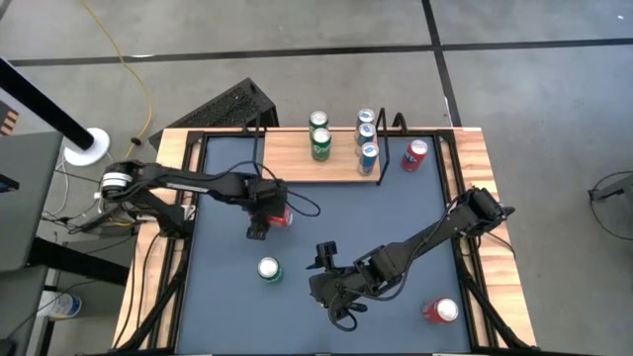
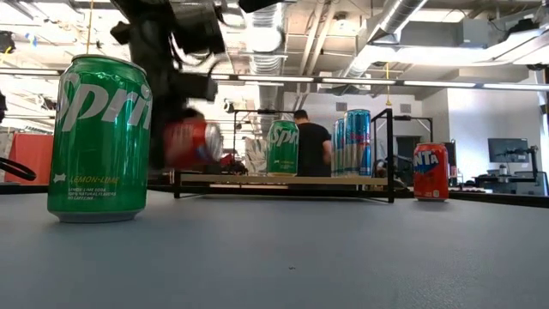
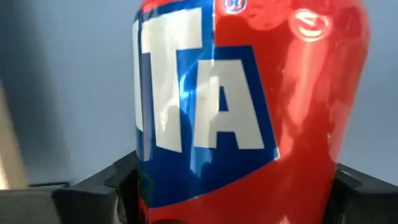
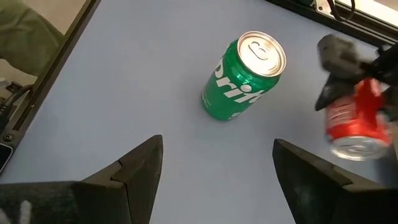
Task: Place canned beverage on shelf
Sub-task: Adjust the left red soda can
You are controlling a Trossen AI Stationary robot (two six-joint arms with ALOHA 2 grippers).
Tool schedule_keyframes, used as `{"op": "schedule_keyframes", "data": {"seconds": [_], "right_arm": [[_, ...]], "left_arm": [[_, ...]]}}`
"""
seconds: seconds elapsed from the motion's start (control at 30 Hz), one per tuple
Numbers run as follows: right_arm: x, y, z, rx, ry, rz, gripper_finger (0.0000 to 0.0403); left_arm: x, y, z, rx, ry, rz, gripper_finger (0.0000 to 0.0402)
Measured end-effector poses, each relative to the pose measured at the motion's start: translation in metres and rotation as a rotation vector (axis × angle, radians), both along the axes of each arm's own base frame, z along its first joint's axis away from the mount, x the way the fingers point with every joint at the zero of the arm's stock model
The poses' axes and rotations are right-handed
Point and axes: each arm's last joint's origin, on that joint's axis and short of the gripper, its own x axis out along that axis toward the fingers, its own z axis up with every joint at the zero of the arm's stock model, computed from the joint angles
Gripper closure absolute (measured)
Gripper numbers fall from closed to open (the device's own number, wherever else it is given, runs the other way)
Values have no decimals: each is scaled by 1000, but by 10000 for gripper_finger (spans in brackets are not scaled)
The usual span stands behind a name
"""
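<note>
My left gripper (image 1: 274,217) clamped around red Fanta can (image 3: 249,112), lifted off the table (image 1: 396,213), right gripper (image 4: 214,168) wide, empty.

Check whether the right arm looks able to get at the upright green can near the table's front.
Probably yes: the right gripper hovers beside the green can with jaws open, bare tabletop between them; the left gripper is farther back around a red can.
</note>
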Motion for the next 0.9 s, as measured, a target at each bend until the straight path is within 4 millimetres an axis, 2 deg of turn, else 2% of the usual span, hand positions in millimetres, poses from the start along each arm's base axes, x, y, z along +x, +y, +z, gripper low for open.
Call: {"op": "schedule_keyframes", "data": {"seconds": [0.13,0.3,0.4,0.5,0.6,0.7,0.83,0.9], "right_arm": [[2,1,2,-11,-30,6,112],[5,-1,7,-138,-120,-52,112],[11,-4,14,-251,-207,-89,112],[22,-12,25,-263,-311,-102,112],[35,-30,42,-176,-394,-158,112],[47,-57,56,-64,-426,-203,112],[58,-88,61,47,-416,-171,112],[61,-97,61,96,-411,-136,112]], "left_arm": [[-10,-6,27,-113,-249,-47,126],[-38,-17,54,-319,-583,-166,126],[-58,-22,58,-290,-672,-161,126],[-72,-25,58,-235,-701,-130,126],[-82,-28,60,-192,-740,-109,126],[-88,-32,62,-176,-751,-110,126],[-93,-37,67,-169,-785,-137,126],[-94,-39,66,-161,-772,-142,126]]}}
